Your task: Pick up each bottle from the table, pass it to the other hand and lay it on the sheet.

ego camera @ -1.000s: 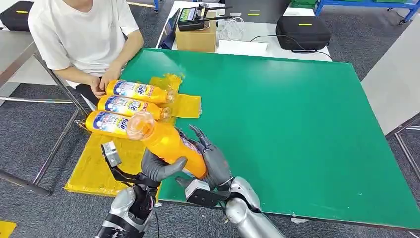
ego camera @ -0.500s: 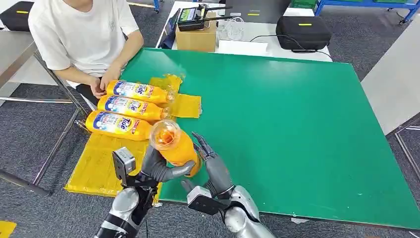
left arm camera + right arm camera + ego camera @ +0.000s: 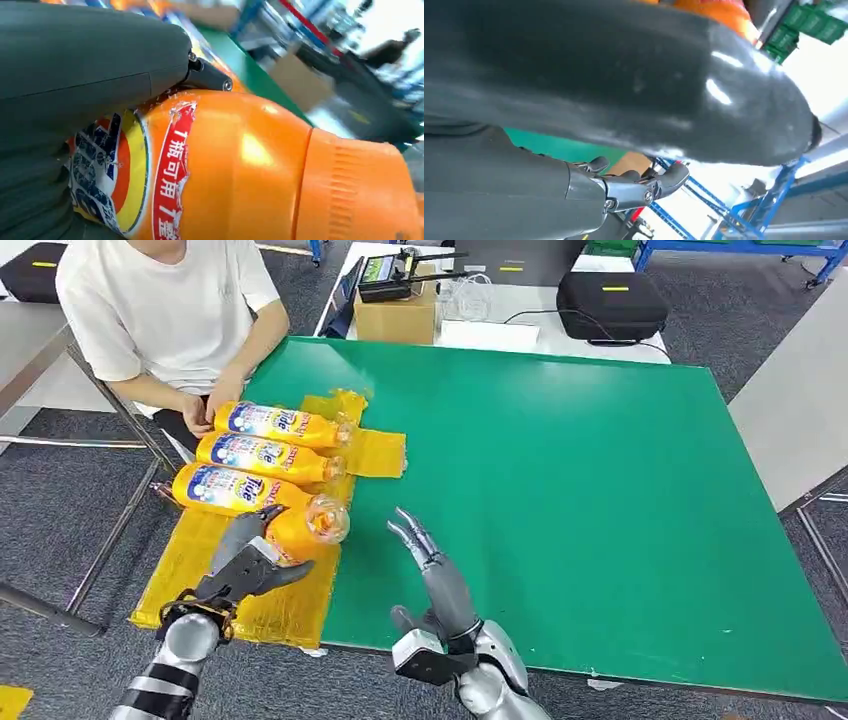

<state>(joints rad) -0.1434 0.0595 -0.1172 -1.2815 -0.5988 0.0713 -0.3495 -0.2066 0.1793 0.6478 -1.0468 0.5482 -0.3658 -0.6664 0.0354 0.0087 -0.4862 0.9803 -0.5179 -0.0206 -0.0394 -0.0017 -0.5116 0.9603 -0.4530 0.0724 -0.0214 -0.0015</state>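
Orange bottle (image 3: 305, 524) sits in your left hand (image 3: 245, 565), fingers wrapped round its body, cap end past the fingertips, over the yellow sheet (image 3: 205, 565). Three bottles (image 3: 262, 455) lie just beyond those fingers. Your right hand (image 3: 440, 575): fingers spread, holding nothing.

I observe my left robot hand (image 3: 248, 562) reaching forward, fingers wrapped around a bottle (image 3: 300, 524). My right robot hand (image 3: 432, 565) stands raised, fingers extended and apart, holding nothing.
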